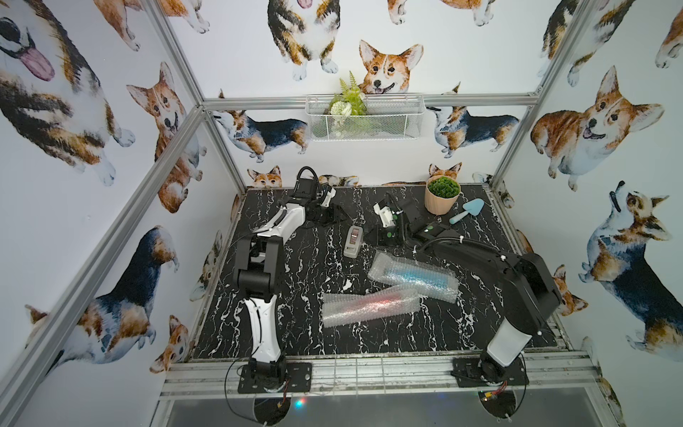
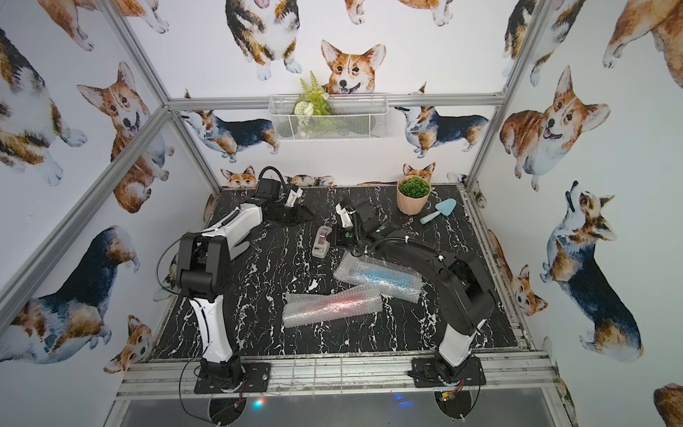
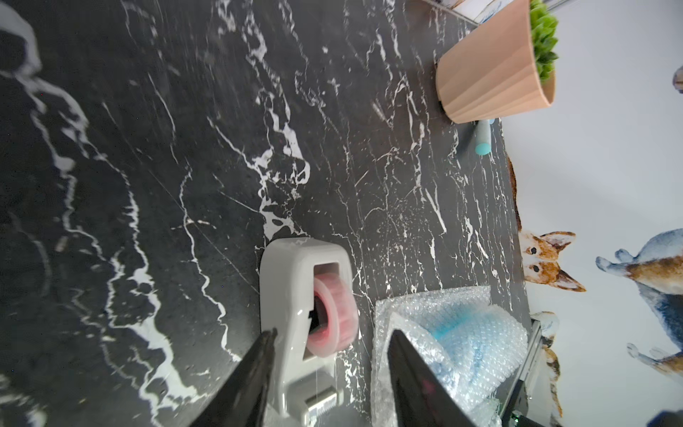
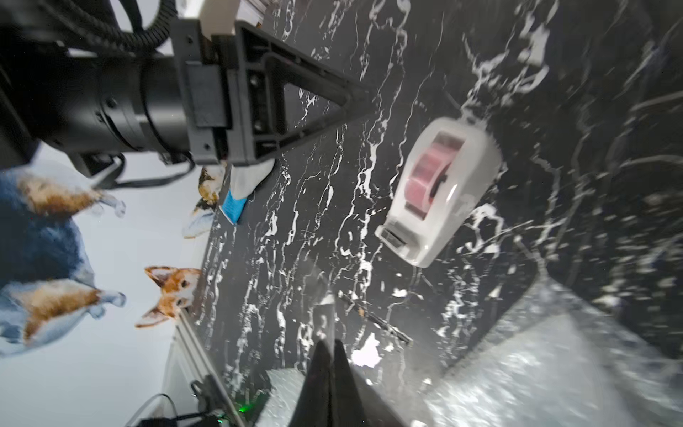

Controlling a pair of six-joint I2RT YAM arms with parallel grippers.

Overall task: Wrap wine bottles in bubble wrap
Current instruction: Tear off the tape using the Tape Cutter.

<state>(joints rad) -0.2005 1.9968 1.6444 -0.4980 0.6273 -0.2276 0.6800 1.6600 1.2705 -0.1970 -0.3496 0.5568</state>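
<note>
Both wine bottles lie flat near the middle of the black marble table [image 1: 295,332], each rolled inside bubble wrap [image 1: 334,314]. The blue wine bottle [image 1: 415,275] runs diagonally, its far end toward the grey tape dispenser [image 1: 353,241] and its near end toward the right arm's base. The red-pink wine bottle [image 1: 371,300] lies closer to the front edge, nearly crosswise, its wrap touching the blue roll's wrap at 1 end. The right gripper [image 4: 329,347], fingers pressed together and holding nothing, sits just beside the blue roll's far end, so it is the nearer of the 2. The left gripper [image 3: 332,332], fingers spread and empty, stands farther back, with the dispenser between it and the blue roll. Judgement: wrapping looks complete, and any sealing move turns on the dispenser lying just ahead of the left fingers. Whether tape secures either roll cannot be told.
</note>
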